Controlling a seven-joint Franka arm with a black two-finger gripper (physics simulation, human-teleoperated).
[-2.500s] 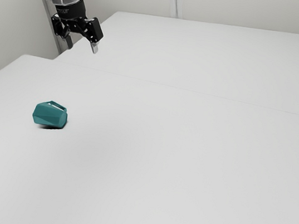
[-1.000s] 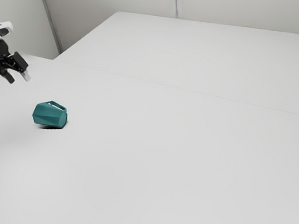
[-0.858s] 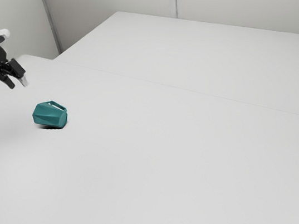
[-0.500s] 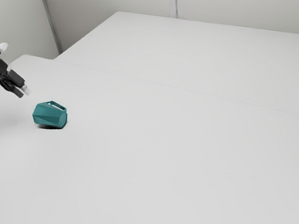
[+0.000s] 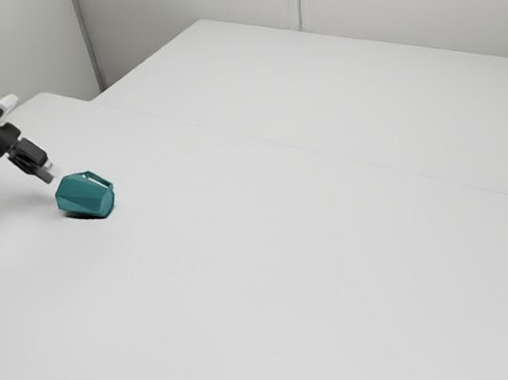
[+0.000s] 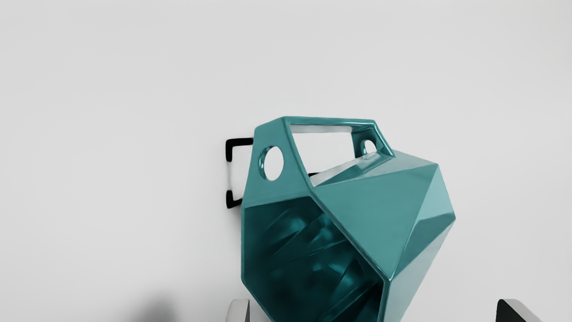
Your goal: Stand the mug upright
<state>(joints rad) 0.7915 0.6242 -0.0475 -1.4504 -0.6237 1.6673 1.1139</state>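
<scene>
exterior view, mug [image 5: 86,195]: on its side on table [image 5: 269,278], toward the exterior view's left; handle [image 5: 99,179] up, base toward the exterior view's right
exterior view, gripper [image 5: 51,174]: just beside the mug, at the mouth end; angled down toward it; contact can't tell
wrist view, mouth [image 6: 313,264]: facing the gripper, interior visible
wrist view, fingers [image 6: 239,311]: wide apart, about fully open; nothing clamped, mug partly in line with the gap
upright: no, goal pose not met
done, as far as shown: gripper is at the mug, lined up roughly; no hold, no lift
left, judged: close on the wall or body, tip mouth up, base down on table, let go
progress, judged: approach nearly complete, righting still outstanding
watch for, judged: faceted sides could slip or roll if pinched off-center
</scene>
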